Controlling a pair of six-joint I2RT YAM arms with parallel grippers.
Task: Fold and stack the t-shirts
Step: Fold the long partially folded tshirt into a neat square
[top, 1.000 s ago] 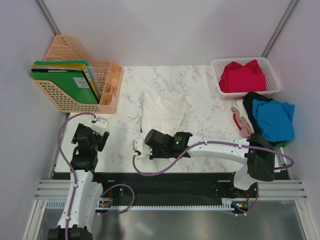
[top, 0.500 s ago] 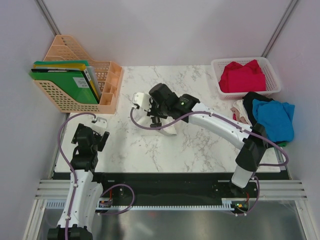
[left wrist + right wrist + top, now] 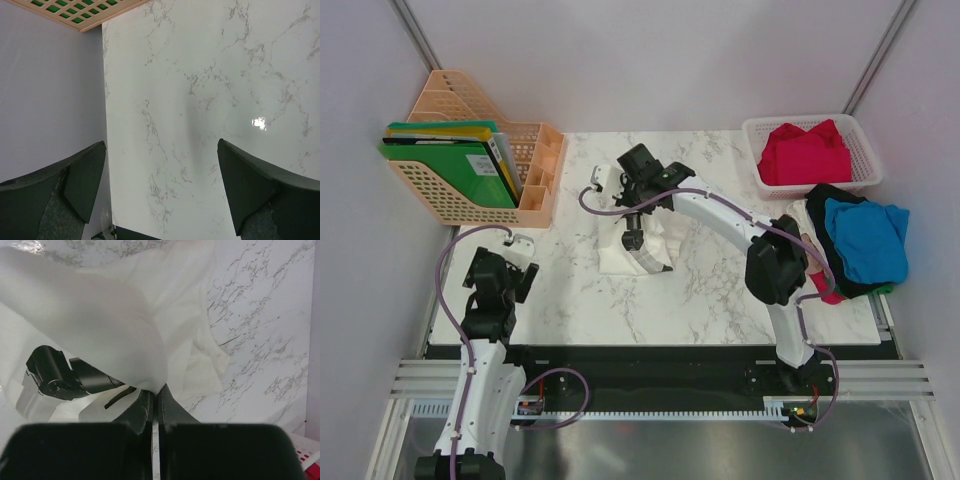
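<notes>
The white t-shirt [image 3: 650, 258] sits bunched in the middle of the marble table [image 3: 720, 290]. Part of it is lifted, and my right gripper [image 3: 632, 238] is shut on that part, pointing down from above. In the right wrist view the closed fingers pinch a fold of the white t-shirt [image 3: 100, 305] at the right gripper [image 3: 156, 390]. My left gripper [image 3: 520, 245] hovers over the table's near left corner, open and holding nothing; bare marble shows between the fingers of the left gripper [image 3: 162, 185]. A red t-shirt [image 3: 805, 150] lies in the basket. Blue [image 3: 865, 235], black [image 3: 830, 195] and beige [image 3: 804, 225] t-shirts are piled at the right edge.
A white mesh basket [image 3: 865, 135] stands at the far right corner. A peach file rack [image 3: 535, 200] with green folders [image 3: 450, 160] stands at the far left. The right arm stretches diagonally across the right half of the table.
My right arm has swung from the near side of the white t-shirt to the far side, dragging the held edge up and over. The shirt went from flat to bunched. The left arm stayed still.
</notes>
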